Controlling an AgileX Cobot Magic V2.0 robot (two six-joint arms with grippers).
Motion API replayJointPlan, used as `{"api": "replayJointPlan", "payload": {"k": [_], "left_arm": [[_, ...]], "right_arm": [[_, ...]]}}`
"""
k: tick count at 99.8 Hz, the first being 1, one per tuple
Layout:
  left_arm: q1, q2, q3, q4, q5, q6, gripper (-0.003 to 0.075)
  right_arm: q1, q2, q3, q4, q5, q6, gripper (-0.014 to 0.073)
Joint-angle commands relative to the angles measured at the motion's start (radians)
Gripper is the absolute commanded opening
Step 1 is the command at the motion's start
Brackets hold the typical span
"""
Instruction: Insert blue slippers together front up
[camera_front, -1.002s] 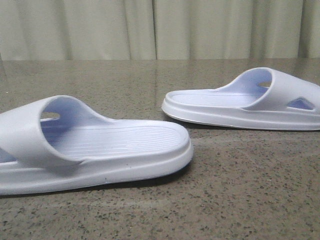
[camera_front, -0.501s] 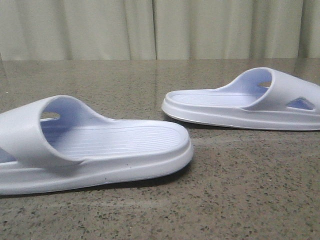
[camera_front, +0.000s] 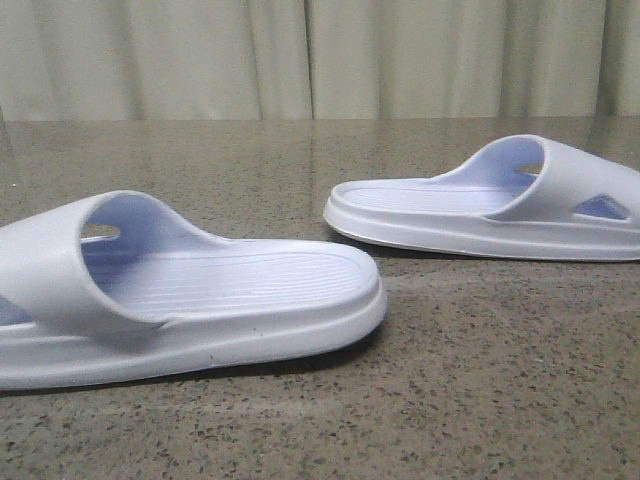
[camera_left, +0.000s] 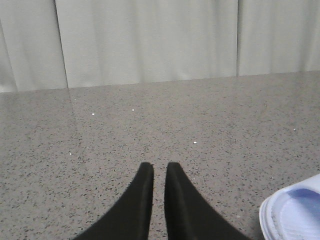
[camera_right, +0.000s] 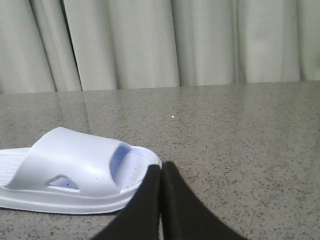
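Note:
Two pale blue-white slippers lie sole down on the speckled grey table. In the front view one slipper (camera_front: 200, 290) is near and to the left, the other slipper (camera_front: 490, 205) farther back on the right, with its strap to the right. Neither gripper shows in the front view. My left gripper (camera_left: 159, 167) is empty, its fingers nearly together over bare table, with a slipper's rim (camera_left: 295, 215) off to one side. My right gripper (camera_right: 161, 167) is shut and empty, its tips right beside the end of a slipper (camera_right: 75, 172).
The grey speckled table (camera_front: 480, 380) runs back to a pale pleated curtain (camera_front: 320, 55). Nothing else stands on the table in any view.

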Motion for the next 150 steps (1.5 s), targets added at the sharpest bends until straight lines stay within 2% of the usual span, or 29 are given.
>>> {"api": "replayJointPlan", "payload": {"k": [1, 46, 59, 66, 75, 86, 92, 104, 122, 150], "left_arm": [[-0.006, -0.029, 0.007, -0.001, -0.072, -0.007, 0.0016], [-0.006, -0.029, 0.007, -0.010, -0.075, -0.007, 0.0016], [-0.006, -0.029, 0.007, -0.034, -0.116, -0.007, 0.0016], [-0.006, -0.029, 0.007, -0.073, -0.144, -0.007, 0.0016], [-0.006, -0.029, 0.007, -0.148, -0.181, -0.007, 0.0015], [-0.006, -0.029, 0.000, -0.441, -0.234, -0.047, 0.0015], [-0.006, -0.029, -0.016, -0.502, -0.237, -0.047, 0.0015], [-0.006, -0.027, -0.076, -0.514, -0.174, -0.047, 0.0015], [-0.006, 0.027, -0.219, -0.522, 0.017, -0.047, 0.0015], [-0.006, 0.254, -0.412, -0.490, 0.264, -0.047, 0.0015]], "right_arm": [[0.000, -0.022, 0.022, -0.011, -0.082, 0.003, -0.0107], [0.000, -0.022, 0.022, -0.011, -0.082, 0.003, -0.0107], [0.000, -0.022, 0.022, -0.011, -0.082, 0.003, -0.0107], [0.000, -0.022, 0.022, -0.009, -0.082, 0.003, -0.0107], [0.000, -0.022, 0.022, 0.057, -0.091, 0.003, -0.0107], [0.000, -0.022, 0.005, 0.155, -0.121, 0.003, -0.0107], [0.000, -0.022, -0.025, 0.157, -0.114, 0.003, -0.0107], [0.000, -0.022, -0.106, 0.157, -0.068, 0.003, -0.0106], [0.000, 0.011, -0.252, 0.155, 0.046, 0.003, -0.0106], [0.000, 0.219, -0.474, 0.155, 0.265, 0.003, -0.0106]]}}
